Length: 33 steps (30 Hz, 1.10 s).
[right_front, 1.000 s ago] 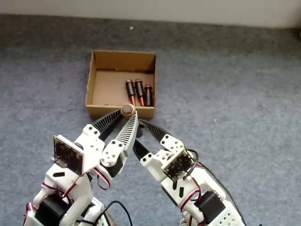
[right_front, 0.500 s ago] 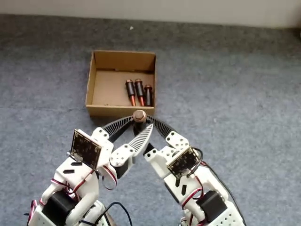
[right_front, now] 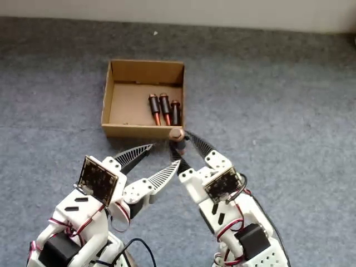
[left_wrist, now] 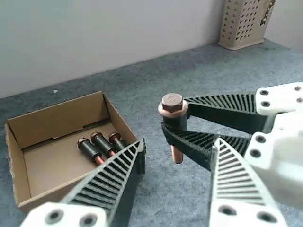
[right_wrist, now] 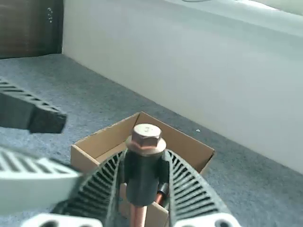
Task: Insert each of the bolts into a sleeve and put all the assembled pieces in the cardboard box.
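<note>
Copper-coloured and upright, the bolt [right_front: 176, 133] sits head-up in its dark sleeve [left_wrist: 176, 126], its shank tip poking out below; the right end effector [right_front: 177, 142] is clamped on that sleeve from both sides, so the assembled piece hangs clear of the grey tabletop [right_front: 278, 111] with its long axis vertical. The cardboard box [right_front: 139, 132] lies to the far left of the held piece; from above, the bolt head sits just at the box's near-right corner, and we cannot tell whether it is already over the wall or just short of it. The left end effector [right_front: 165, 154] stands with its jaws spread wide and nothing between them, on the near left of the piece and apart from it; the right arm is plainly the one placed to finish the job. Three assembled pieces [right_front: 164, 108] lie side by side in the right part of the box, their long axes running roughly near to far; the left part of the box floor is bare. We judge that the coming move is a short carry far and a little left, over the near wall, before letting go.
</note>
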Each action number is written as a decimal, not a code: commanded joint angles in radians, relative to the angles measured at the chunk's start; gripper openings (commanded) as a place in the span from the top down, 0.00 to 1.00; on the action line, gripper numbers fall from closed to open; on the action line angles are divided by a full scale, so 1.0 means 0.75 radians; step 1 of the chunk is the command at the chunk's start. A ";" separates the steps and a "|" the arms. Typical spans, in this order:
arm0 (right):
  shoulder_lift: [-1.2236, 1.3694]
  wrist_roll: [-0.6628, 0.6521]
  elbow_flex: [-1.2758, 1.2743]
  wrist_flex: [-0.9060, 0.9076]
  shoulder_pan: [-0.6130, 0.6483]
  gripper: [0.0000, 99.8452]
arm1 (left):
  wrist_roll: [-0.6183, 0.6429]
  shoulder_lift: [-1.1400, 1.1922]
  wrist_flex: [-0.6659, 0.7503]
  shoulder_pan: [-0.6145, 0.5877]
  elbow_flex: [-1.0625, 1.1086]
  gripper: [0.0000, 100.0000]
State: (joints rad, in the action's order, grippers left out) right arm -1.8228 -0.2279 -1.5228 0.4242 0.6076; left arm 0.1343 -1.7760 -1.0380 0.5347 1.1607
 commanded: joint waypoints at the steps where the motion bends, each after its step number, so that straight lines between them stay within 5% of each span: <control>1: -0.019 0.121 0.036 -0.036 -0.081 1.00 | -0.137 0.007 -0.127 -0.130 -0.066 0.77; 7: -0.019 0.143 -0.015 -0.036 -0.150 1.00 | -0.272 0.005 -0.323 -0.496 0.034 0.77; 17: -0.017 0.139 -0.058 -0.036 -0.150 1.00 | -0.358 0.005 -0.029 -1.077 0.510 0.95; 22: -0.017 0.137 -0.046 -0.038 -0.150 1.00 | -0.491 0.005 0.041 -1.085 0.613 0.99; 27: -0.015 0.137 0.032 -0.093 -0.177 1.00 | -0.644 0.007 0.035 -0.897 0.717 0.99; 33: 0.154 0.135 0.183 -0.263 -0.177 1.00 | -0.655 0.007 0.035 -0.866 0.715 0.99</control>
State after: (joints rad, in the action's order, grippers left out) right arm -1.7906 -0.1297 -1.5136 0.3092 0.4879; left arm -0.3383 -1.7637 -1.0273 -0.1343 1.6763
